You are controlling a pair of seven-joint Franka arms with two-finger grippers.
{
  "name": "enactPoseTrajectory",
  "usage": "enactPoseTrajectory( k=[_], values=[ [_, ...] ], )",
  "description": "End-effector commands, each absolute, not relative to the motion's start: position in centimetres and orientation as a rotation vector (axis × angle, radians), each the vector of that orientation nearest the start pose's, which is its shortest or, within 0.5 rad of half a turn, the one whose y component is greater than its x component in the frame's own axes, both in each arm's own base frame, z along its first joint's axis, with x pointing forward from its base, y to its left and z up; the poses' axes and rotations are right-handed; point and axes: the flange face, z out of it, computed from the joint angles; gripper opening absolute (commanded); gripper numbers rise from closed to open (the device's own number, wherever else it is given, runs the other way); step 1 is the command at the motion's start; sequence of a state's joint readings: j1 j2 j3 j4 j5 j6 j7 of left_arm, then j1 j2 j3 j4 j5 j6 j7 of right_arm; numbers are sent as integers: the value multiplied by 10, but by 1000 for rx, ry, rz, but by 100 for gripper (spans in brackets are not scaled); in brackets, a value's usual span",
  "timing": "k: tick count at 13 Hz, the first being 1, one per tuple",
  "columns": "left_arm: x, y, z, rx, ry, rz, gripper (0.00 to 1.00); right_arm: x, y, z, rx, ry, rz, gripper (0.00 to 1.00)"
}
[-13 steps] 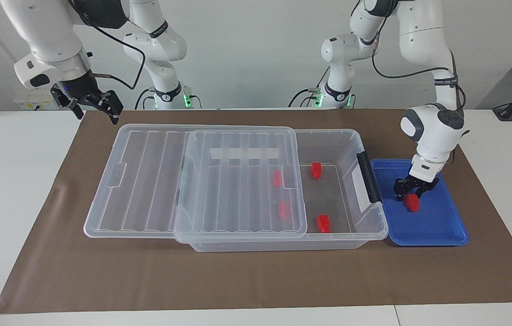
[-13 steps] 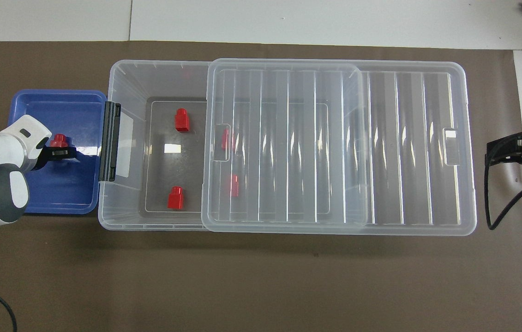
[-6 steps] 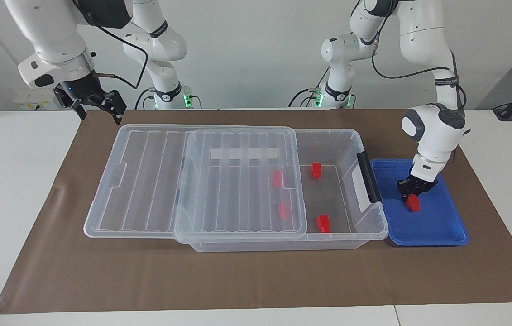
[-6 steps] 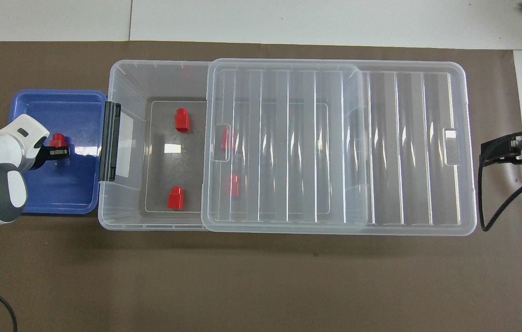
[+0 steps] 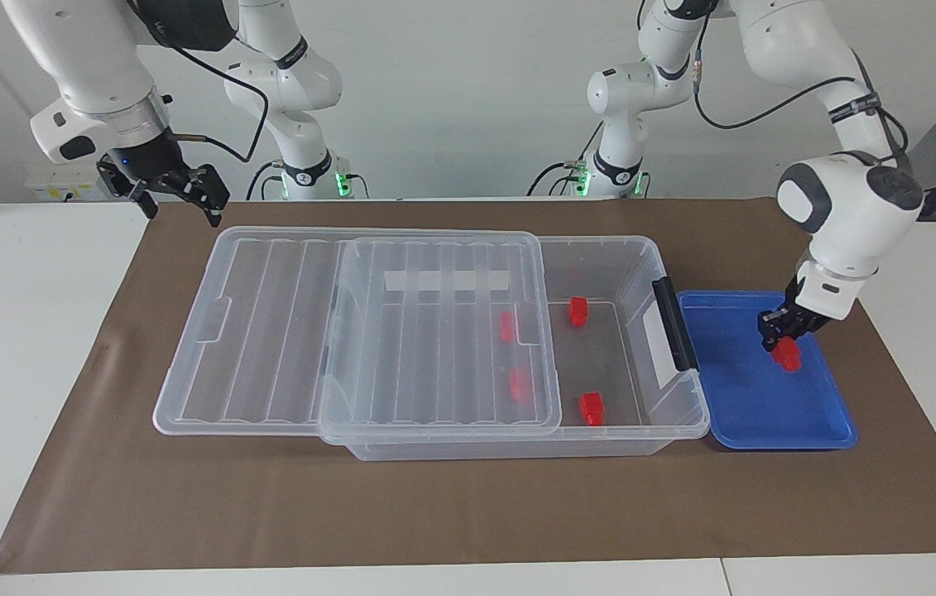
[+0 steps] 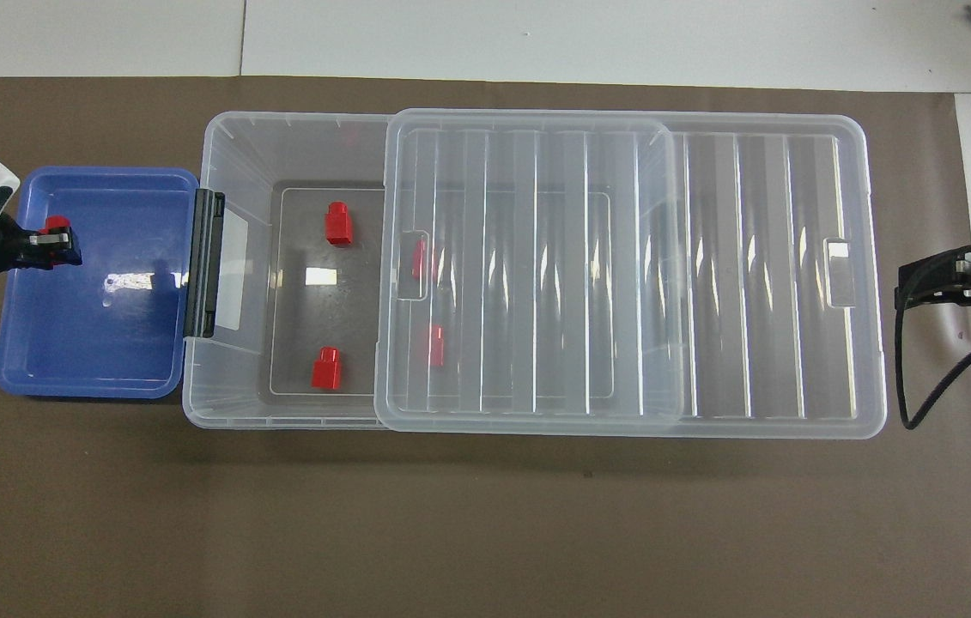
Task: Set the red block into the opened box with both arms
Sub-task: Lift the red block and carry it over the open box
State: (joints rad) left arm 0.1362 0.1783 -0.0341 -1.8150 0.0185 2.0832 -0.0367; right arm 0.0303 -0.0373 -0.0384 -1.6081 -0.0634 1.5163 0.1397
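My left gripper (image 5: 780, 341) (image 6: 56, 245) is shut on a red block (image 5: 786, 356) (image 6: 54, 225), held a little above the blue tray (image 5: 765, 414) (image 6: 90, 343). The clear box (image 5: 600, 242) (image 6: 296, 120) lies beside the tray, its black handle (image 5: 674, 323) facing it. Its ribbed lid (image 5: 285, 331) (image 6: 708, 257) is slid toward the right arm's end, so the end by the tray is uncovered. Several red blocks lie inside, two in the uncovered part (image 5: 578, 310) (image 5: 592, 408) and two under the lid (image 5: 506, 325) (image 5: 520, 383). My right gripper (image 5: 178, 211) (image 6: 914, 283) hangs open above the mat, off the lid's end.
A brown mat (image 5: 434, 513) covers the table under the box and tray. My two white arms with green-lit bases (image 5: 306, 178) (image 5: 616, 178) stand at the robots' edge of the table. White tabletop (image 5: 21, 331) flanks the mat.
My left gripper closed on the red block in the tray, lifted it and carried it away from the box. The right gripper stayed in place.
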Motion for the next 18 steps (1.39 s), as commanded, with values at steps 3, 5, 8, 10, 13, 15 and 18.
enactPoseTrajectory(
  k=[3,5,8,10,13,15,18],
  values=[
    [619,-20,535,-3107,-399,-35,8,532,-9,627,-3119,238,126,100],
    [608,-82,552,-3103,-475,-52,8,534,-8,627,-3132,228,114,100],
    [593,-160,554,-3105,-543,-88,8,533,-3,627,-3139,191,108,100],
    [588,-180,546,-3116,-537,-116,9,533,-4,628,-3168,148,107,100],
    [571,-189,506,-3141,-503,-199,9,533,-4,628,-3169,146,107,100],
    [564,-206,476,-3147,-456,-209,9,534,-5,628,-3168,148,105,100],
    [558,-206,435,-3162,-450,-251,9,534,-4,628,-3169,143,100,100]
  ],
)
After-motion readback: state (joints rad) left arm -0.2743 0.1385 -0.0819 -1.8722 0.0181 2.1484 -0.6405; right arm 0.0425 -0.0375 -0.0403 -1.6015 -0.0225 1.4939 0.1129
